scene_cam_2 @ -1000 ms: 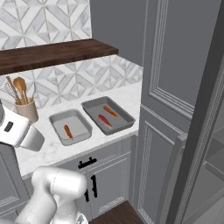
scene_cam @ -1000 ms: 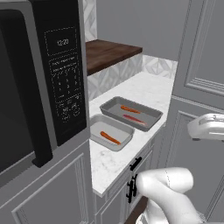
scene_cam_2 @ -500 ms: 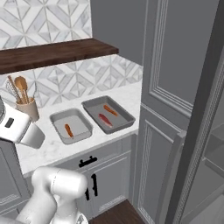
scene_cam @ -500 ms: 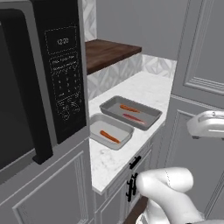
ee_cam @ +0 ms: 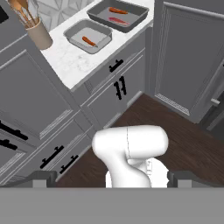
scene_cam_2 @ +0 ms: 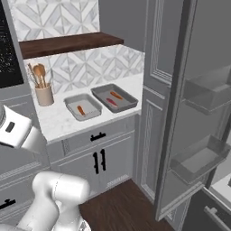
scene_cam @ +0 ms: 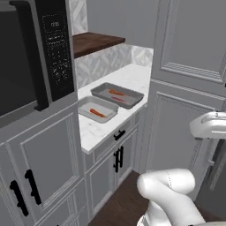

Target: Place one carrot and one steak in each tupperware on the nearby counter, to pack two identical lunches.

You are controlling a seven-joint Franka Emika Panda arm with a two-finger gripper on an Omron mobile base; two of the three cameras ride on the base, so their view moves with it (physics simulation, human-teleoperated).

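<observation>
Gripper (ee_cam: 111,177) wide and empty, well back from the counter (ee_cam: 72,61): risk now is dropping the last steak in the farther tupperware (ee_cam: 117,14), leaving the nearer tupperware (ee_cam: 88,36) short.

Grey panelled cabinets (ee_cam: 39,92) with black handles (ee_cam: 121,86) stand ahead of the jaws, over a dark wood floor (ee_cam: 183,144); a patterned tile backsplash (scene_cam_2: 85,67) and a brown shelf (scene_cam_2: 67,43) lie beyond
</observation>
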